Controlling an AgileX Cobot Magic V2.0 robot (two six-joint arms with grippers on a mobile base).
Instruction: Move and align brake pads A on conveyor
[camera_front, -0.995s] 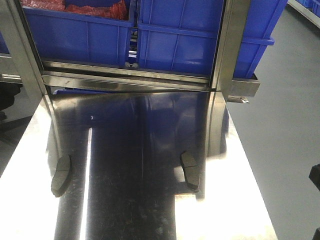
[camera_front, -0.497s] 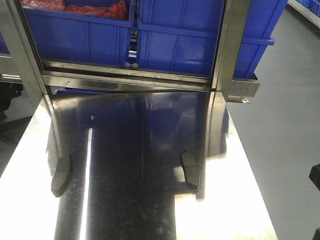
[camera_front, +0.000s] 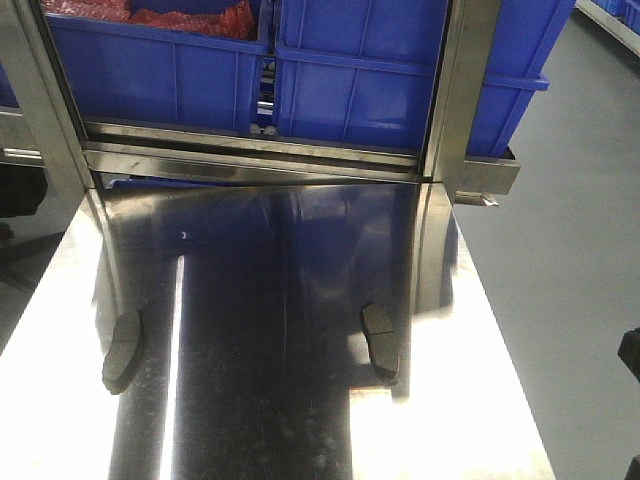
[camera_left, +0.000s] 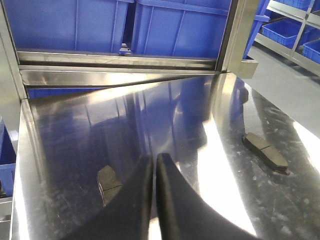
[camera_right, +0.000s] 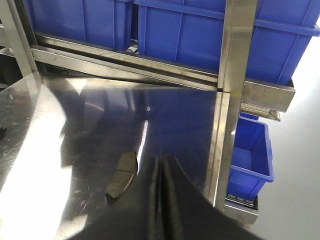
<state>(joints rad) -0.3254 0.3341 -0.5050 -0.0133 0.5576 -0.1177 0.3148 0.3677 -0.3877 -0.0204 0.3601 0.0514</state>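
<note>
Your left pincer (camera_left: 154, 161) and right pincer (camera_right: 161, 161) both have their fingers together, with nothing between them. Two brake pads A lie flat on the polished steel desk (camera_front: 480, 400), well apart: the left-hand pad (camera_front: 122, 350) and the right-hand pad (camera_front: 380, 340). The conveyor shows in none of the views, so you cannot judge the drop-off from here.

Watch three things. If you come down with the fingers together, you will likely shove a pad across the slick steel instead of gripping it. Glare and reflections blur the pad edges, so your aim may land off-centre. A curved pad pinched near one end may also swing or slip free.
</note>
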